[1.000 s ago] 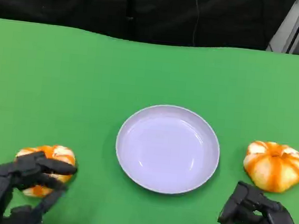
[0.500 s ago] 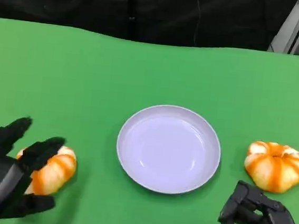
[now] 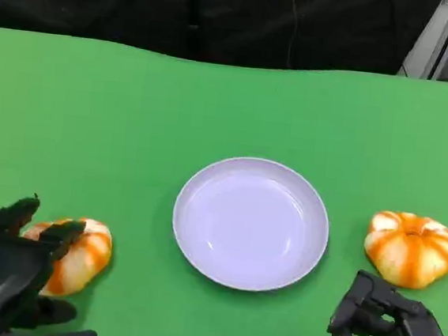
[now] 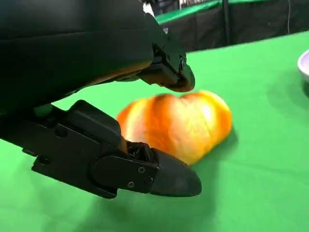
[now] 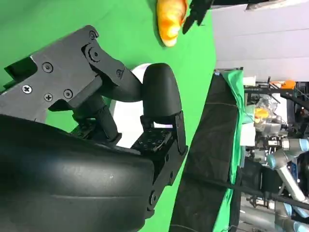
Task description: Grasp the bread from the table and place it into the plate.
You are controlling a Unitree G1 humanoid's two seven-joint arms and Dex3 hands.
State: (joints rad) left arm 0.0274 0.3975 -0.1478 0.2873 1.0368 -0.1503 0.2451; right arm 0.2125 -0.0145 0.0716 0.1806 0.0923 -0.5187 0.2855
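An orange-and-white striped bread (image 3: 81, 254) lies on the green table at the near left. My left hand (image 3: 3, 274) sits just behind it on the near side, fingers spread and gripping nothing. In the left wrist view the bread (image 4: 186, 124) lies beyond the hand (image 4: 72, 58), between an upper finger and the thumb, with a gap to both. The pale lavender plate (image 3: 250, 222) stands in the middle of the table with nothing in it. My right hand (image 3: 389, 333) rests at the near right, fingers curled in on nothing.
A second striped bread (image 3: 411, 248) lies right of the plate, just beyond my right hand. Green cloth (image 3: 135, 104) runs to the far edge, with dark curtains behind. The right wrist view shows my right hand (image 5: 96, 145), part of the plate (image 5: 126, 118) and the left bread (image 5: 171, 19).
My left hand has spread its fingers, moved left and come down close to the bread. The bread stays on the table. My right hand has not moved.
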